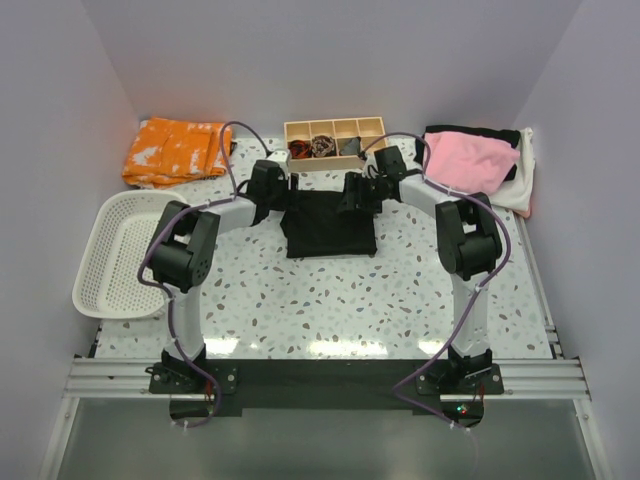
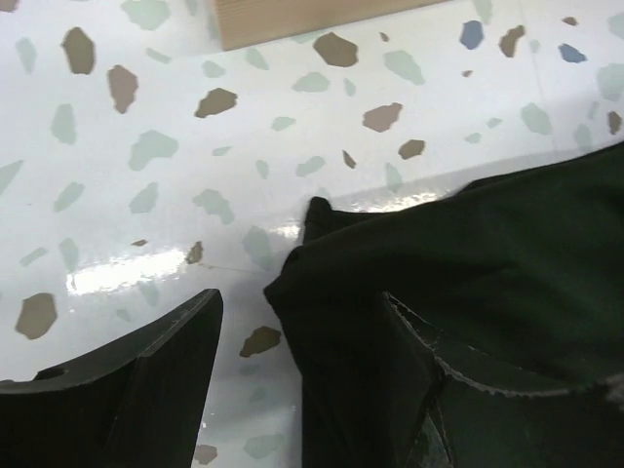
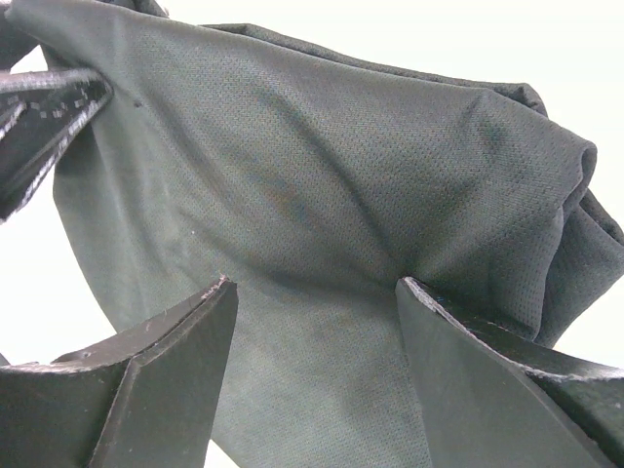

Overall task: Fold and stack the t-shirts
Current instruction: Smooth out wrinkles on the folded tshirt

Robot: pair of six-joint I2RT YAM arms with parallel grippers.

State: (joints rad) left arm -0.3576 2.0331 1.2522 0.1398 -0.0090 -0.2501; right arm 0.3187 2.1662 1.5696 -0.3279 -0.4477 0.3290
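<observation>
A black t-shirt [image 1: 330,228] lies folded into a rough square mid-table. Both grippers are at its far edge. My left gripper [image 1: 291,196] is at the far left corner. In its wrist view the jaws [image 2: 302,312] stand open, with the shirt's corner [image 2: 336,253] between them and one finger [image 2: 468,400] over the cloth. My right gripper [image 1: 356,194] is open over the far right part. Its fingertips [image 3: 317,288] are down on the dark fabric [image 3: 322,175] without pinching it. A pink t-shirt [image 1: 468,158] tops a pile of black and white ones at the back right.
An orange patterned cloth [image 1: 175,150] lies at the back left. A wooden compartment box [image 1: 335,140] with small dark rolls stands just behind the grippers. A white basket [image 1: 112,250] sits at the left edge. White walls enclose the speckled table [image 1: 330,300].
</observation>
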